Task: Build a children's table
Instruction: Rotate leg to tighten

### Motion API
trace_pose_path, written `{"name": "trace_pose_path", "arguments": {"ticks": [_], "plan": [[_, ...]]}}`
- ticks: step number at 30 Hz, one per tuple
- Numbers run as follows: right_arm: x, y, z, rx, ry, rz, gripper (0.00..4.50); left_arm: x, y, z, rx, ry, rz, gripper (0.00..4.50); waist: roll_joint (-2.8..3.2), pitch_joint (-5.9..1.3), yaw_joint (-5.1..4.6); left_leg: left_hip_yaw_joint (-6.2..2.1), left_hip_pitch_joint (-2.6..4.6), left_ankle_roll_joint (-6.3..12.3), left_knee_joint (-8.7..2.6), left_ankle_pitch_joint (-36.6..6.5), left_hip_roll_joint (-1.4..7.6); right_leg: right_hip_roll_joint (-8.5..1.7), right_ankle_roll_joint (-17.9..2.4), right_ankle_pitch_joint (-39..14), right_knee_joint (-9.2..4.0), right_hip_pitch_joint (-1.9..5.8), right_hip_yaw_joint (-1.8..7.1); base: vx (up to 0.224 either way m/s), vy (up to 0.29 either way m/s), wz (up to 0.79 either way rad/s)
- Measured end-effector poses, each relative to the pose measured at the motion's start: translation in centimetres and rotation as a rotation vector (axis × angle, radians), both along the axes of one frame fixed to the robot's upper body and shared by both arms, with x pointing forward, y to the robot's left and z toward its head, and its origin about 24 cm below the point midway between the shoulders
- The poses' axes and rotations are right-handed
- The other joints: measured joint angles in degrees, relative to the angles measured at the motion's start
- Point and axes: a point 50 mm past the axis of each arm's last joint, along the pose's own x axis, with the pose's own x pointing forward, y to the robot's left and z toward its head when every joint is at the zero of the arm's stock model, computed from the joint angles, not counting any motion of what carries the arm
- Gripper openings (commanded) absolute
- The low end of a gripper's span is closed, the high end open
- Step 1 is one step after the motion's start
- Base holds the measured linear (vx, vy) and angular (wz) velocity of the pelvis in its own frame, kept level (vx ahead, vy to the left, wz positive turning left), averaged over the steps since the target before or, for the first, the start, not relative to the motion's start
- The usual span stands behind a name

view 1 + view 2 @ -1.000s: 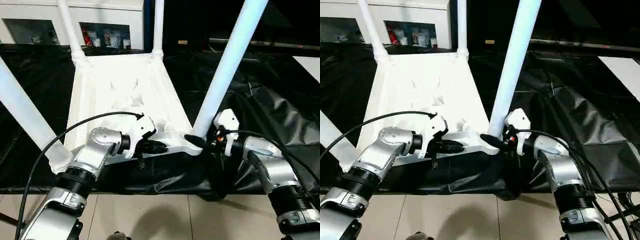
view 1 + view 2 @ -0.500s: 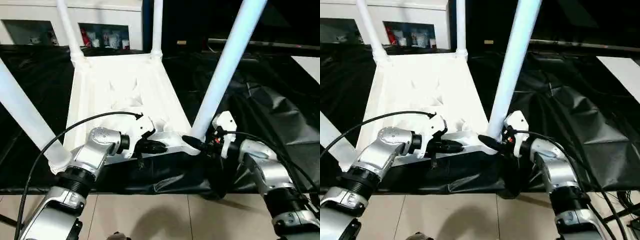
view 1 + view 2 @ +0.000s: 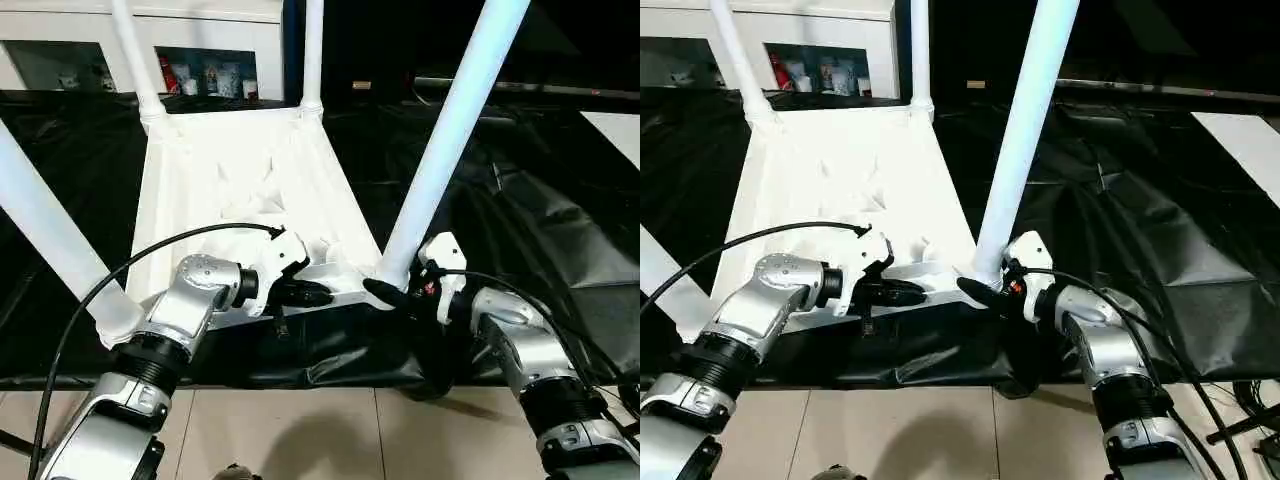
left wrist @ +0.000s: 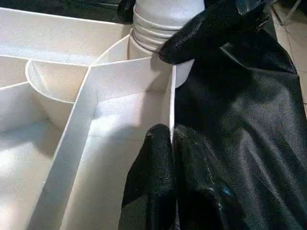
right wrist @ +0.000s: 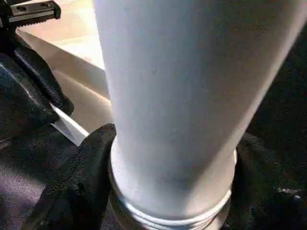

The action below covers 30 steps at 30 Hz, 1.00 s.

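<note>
The children's table lies upside down on black sheeting, its white ribbed underside (image 3: 240,180) facing up. All of its legs stand in the corner sockets. My left gripper (image 3: 315,295) is shut on the top's thin near rim (image 4: 171,110), close to the near right corner. My right gripper (image 3: 390,283) is closed on the threaded base of the near right leg (image 3: 440,140). One black finger (image 5: 81,182) lies against the leg's collar (image 5: 168,206), and the other is on its far side.
The near left leg (image 3: 45,220) slants up beside my left forearm. Two far legs (image 3: 135,60) (image 3: 313,50) rise by a white cabinet (image 3: 200,20). Crumpled black sheeting (image 3: 530,210) covers the table to the right. Tiled floor (image 3: 300,430) lies below the near edge.
My right arm has moved left, further onto the near right leg's base, and its jaws have spread slightly wider. The left gripper has kept its hold on the rim.
</note>
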Motion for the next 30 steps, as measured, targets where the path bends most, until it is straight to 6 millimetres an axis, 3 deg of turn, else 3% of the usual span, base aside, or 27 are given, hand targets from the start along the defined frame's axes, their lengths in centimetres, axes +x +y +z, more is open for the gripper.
{"name": "trace_pose_path", "arguments": {"ticks": [4, 5, 11, 24, 30], "plan": [[0.0, -0.1, -0.1, 0.005, -0.002, 0.0, 3.28, 0.0, 0.0, 0.0, 0.0, 0.001, 0.0, 0.0, 0.01, 0.0, -0.01, 0.0, 0.0, 0.0, 0.0, 0.0, 0.0, 0.0, 0.0, 0.0, 0.0, 0.0, 0.0, 0.0, 0.0, 0.0], [0.0, -0.1, -0.1, 0.008, -0.002, 0.001, 3.02, 0.0, 0.0, 0.0, 0.0, 0.001, -0.001, 0.0, 0.01, -0.01, -0.02, 0.0, 0.0, 0.0, 0.0, 0.0, 0.0, 0.0, 0.0, 0.0, 0.0, 0.0, 0.0, 0.0, 0.0, 0.0], [0.0, -0.1, -0.1, 0.011, -0.001, 0.003, 2.79, 0.0, 0.0, 0.0, 0.0, -0.002, -0.003, 0.0, 0.01, -0.01, -0.02, 0.0, 0.0, 0.0, 0.0, 0.0, 0.0, 0.0, 0.0, 0.0, 0.0, 0.0, 0.0, 0.0, 0.0, 0.0], [0.0, -0.1, -0.3, 0.022, -0.003, -0.01, 2.77, 0.0, -0.1, -0.1, -0.001, -0.003, 0.001, 0.0, 0.03, -0.01, -0.07, 0.0, 0.02, -0.01, 0.0, 0.0, 0.0, 0.0, 0.0, 0.0, 0.0, 0.0, 0.01, 0.0, 0.0, 0.0], [1.3, 1.3, -0.9, 0.056, -0.001, -0.254, 2.76, 0.5, -1.3, -0.3, 0.0, -0.025, 0.118, 0.0, -0.06, -0.06, -0.85, 0.01, 0.29, -0.12, -0.04, 0.1, 0.0, 0.01, -0.1, 0.2, 0.01, 0.07, 0.06, 0.0, 0.0, 0.0]]}}
